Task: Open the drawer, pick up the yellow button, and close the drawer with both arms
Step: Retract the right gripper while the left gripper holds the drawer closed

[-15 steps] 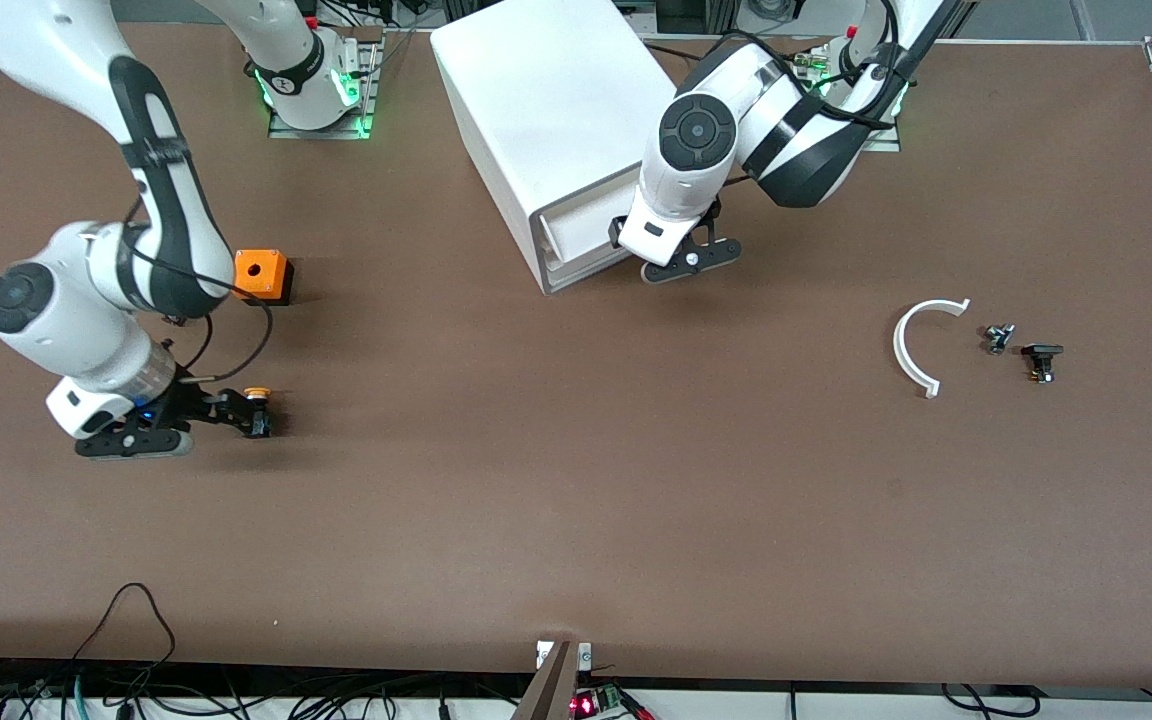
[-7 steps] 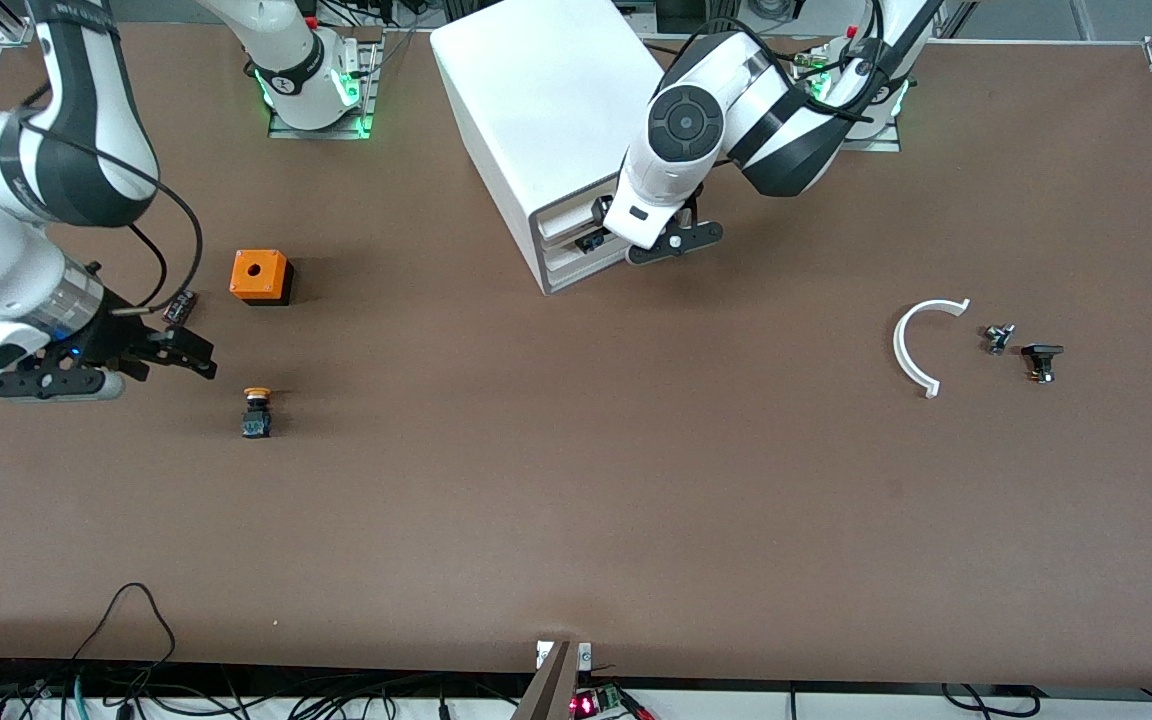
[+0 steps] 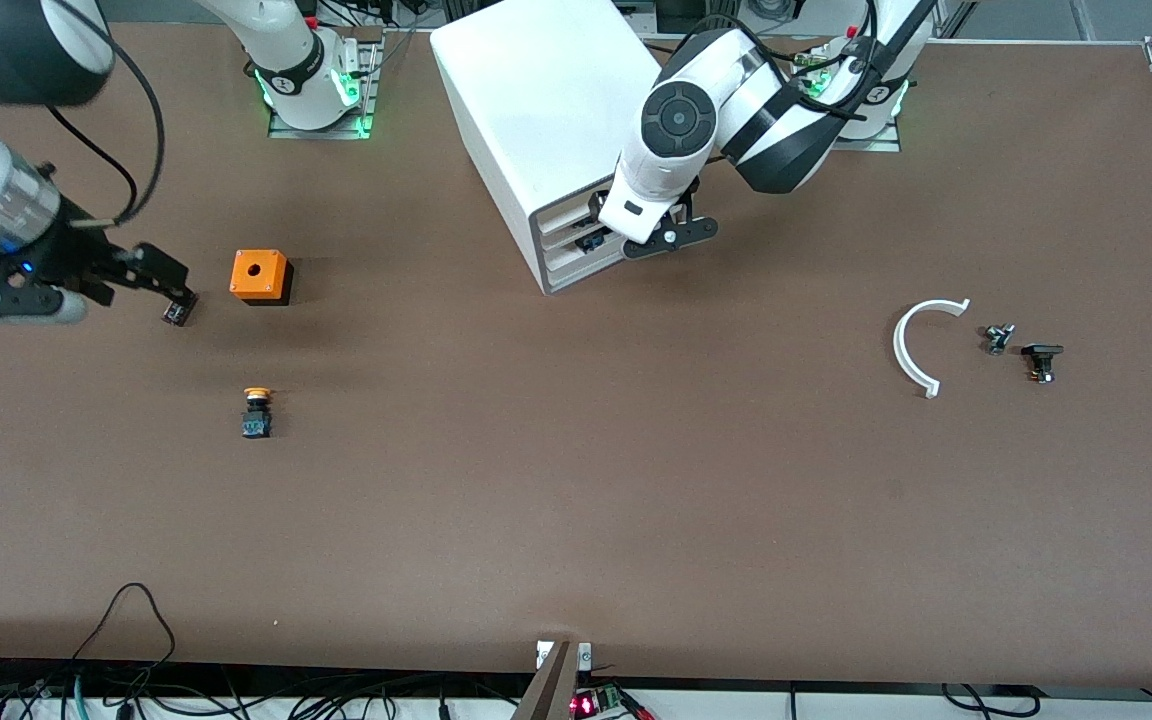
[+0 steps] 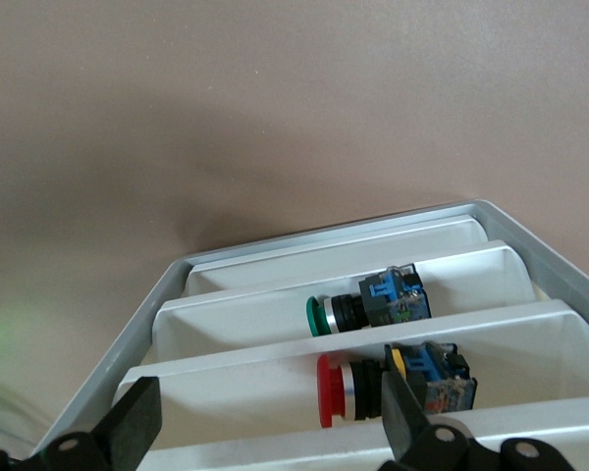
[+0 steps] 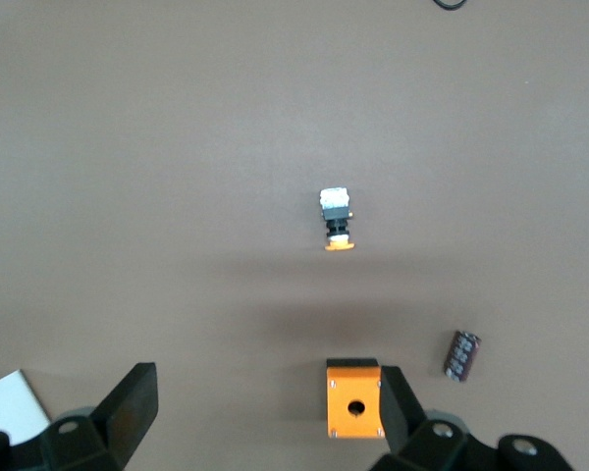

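Button (image 3: 256, 411) lies at six o'clock from the orange cube (image 3: 259, 276). Right gripper (image 3: 158, 283) hovers released at the cube's nine o'clock; left gripper (image 3: 608, 228), spread, meets the drawer (image 3: 574, 217).

Matt brown table (image 3: 576, 500), glossy white plastic cabinet (image 3: 536, 100)

From the left wrist camera I see my left gripper (image 4: 265, 432) with its fingers (image 4: 137, 422) spread wide over the cabinet's (image 4: 108, 353) three white drawers (image 4: 275, 304). A green-capped button (image 4: 368, 304) lies in one drawer, a red-capped button (image 4: 388, 383) in the next, both on their sides. Bare brown table (image 4: 275, 108) surrounds the cabinet.
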### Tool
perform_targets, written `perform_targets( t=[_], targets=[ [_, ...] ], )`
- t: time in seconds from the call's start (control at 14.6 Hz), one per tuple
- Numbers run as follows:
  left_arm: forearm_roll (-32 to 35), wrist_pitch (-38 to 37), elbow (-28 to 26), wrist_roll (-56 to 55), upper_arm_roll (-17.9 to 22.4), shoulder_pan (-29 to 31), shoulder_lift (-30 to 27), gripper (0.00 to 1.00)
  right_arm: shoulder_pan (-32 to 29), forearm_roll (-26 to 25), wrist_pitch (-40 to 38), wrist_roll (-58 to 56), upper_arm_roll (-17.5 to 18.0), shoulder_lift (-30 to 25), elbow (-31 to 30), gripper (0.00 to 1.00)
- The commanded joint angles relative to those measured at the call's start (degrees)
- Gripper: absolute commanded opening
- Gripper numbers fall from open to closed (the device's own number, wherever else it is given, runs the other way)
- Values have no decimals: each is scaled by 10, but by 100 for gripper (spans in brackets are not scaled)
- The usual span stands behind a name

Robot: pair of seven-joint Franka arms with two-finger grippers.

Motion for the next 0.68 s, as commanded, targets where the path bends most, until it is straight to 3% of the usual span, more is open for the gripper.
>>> perform_targets(
  t=[0.0, 0.27, 0.61],
  targets=[
    [-21, 1, -15, 1, -13, 3, -20, 99, -93, -9, -36, 10, 86, -26, 2, 100],
    [-21, 0, -10, 7, -12, 9, -20, 99, -102, -9, -56, 8, 97, -40, 4, 100],
    [23, -2, 34, 70, -5, 72, -24, 100, -100, -28, -60, 12, 102, -23, 26, 100]
  ],
)
